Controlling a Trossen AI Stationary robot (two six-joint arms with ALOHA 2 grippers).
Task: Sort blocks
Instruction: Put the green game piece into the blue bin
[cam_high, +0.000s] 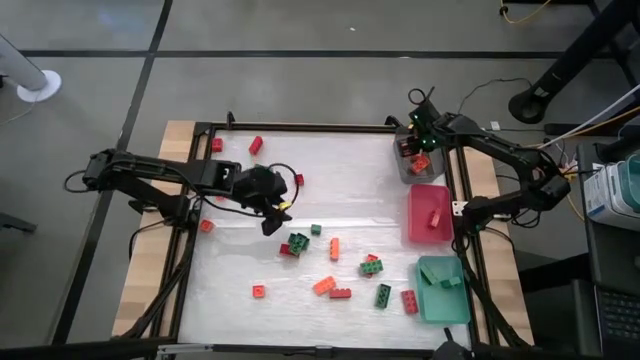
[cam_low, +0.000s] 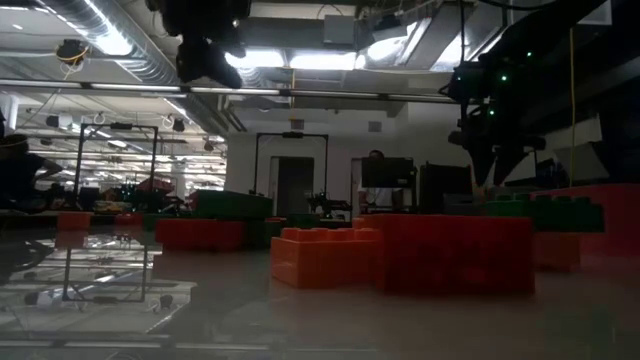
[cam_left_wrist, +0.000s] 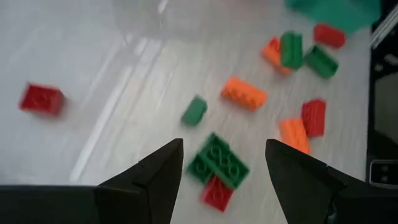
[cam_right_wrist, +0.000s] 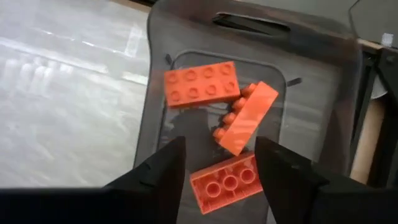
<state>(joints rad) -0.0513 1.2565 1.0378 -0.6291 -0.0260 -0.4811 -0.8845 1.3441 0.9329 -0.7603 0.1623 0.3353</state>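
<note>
Red, orange and green blocks lie scattered on the white table, most of them near its front middle (cam_high: 341, 293). My left gripper (cam_high: 272, 218) hangs open above the table. Its fingers stand over a cluster of green blocks and a red one (cam_left_wrist: 217, 169), without touching it. My right gripper (cam_high: 420, 140) is open over the grey tray (cam_right_wrist: 155, 93) at the far right. Three orange blocks lie in that tray. One of them (cam_right_wrist: 229, 182) lies studs down below the gap between the fingers.
A pink tray (cam_high: 415, 232) with a block in it and a teal tray (cam_high: 440, 305) with green blocks stand along the right edge, nearer than the grey one. Single red blocks (cam_high: 255, 145) lie at the far left. A black frame (cam_high: 300, 128) borders the table.
</note>
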